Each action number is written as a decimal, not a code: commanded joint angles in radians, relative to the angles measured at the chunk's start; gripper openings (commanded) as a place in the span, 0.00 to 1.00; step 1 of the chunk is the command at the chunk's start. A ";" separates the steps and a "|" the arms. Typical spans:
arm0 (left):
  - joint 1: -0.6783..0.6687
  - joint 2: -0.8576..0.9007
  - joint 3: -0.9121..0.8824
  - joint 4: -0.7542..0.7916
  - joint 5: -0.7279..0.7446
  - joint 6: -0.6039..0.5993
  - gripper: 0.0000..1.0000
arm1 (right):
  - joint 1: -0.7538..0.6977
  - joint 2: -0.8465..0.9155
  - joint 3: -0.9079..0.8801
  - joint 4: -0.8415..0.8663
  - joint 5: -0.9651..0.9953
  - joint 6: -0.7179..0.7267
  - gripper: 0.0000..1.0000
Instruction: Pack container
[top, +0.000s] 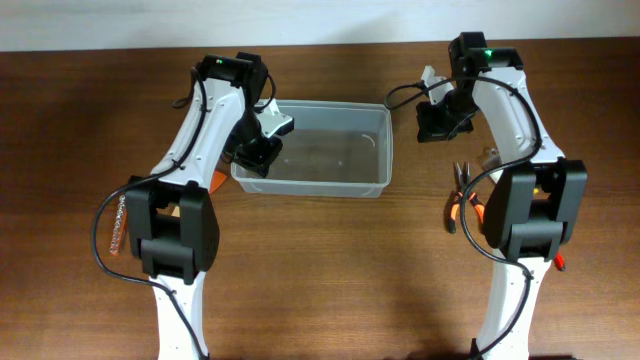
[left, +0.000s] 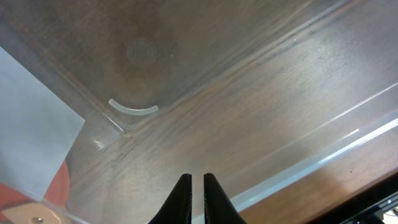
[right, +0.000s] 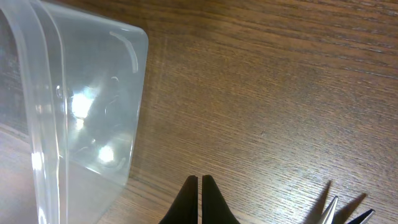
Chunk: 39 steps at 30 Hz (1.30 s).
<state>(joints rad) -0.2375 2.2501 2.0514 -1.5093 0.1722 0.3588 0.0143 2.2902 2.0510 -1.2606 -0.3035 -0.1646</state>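
Black left fingers (left: 181, 199) are clenched to a thin slit with nothing held. They hang over the left end of the container (left: 267, 112). I cannot tell whether the tips are below its rim.

Right fingers (right: 185, 202) are pressed together and empty. They sit above bare bench (right: 280, 93), just beside the container's right end wall.

The container is at mid-bench between the two arms, upright. I see nothing in it, so I judge packing not yet begun.

Orange-handled pliers (top: 460, 190) lie on the bench a short way right of the tub. Metal tips show at the edge of the right wrist view.

Risks, my judgement:
- The tub is clear, thin and probably light. A sideways move by the left arm near the wall could shove or tip it.
- Both pairs of fingers must be released before any pick. Descending clenched would only push the tool.
- The pliers lie on open bench, so the reach is not cramped, but the grasp may slip.
- Glare on the clear walls makes the rim hard to judge.
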 joint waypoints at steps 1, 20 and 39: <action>-0.003 0.007 -0.005 -0.016 0.011 -0.007 0.09 | -0.003 -0.005 -0.003 -0.002 0.010 -0.003 0.04; -0.002 0.007 0.039 0.168 -0.054 -0.030 0.10 | -0.005 -0.005 0.114 -0.011 0.074 -0.002 0.04; 0.248 -0.126 0.445 0.013 -0.136 -0.109 0.44 | -0.209 -0.237 0.626 -0.438 0.196 0.112 0.99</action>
<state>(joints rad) -0.0319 2.2135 2.4725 -1.4773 0.0422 0.2687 -0.1463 2.1796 2.7247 -1.6917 -0.1253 -0.0990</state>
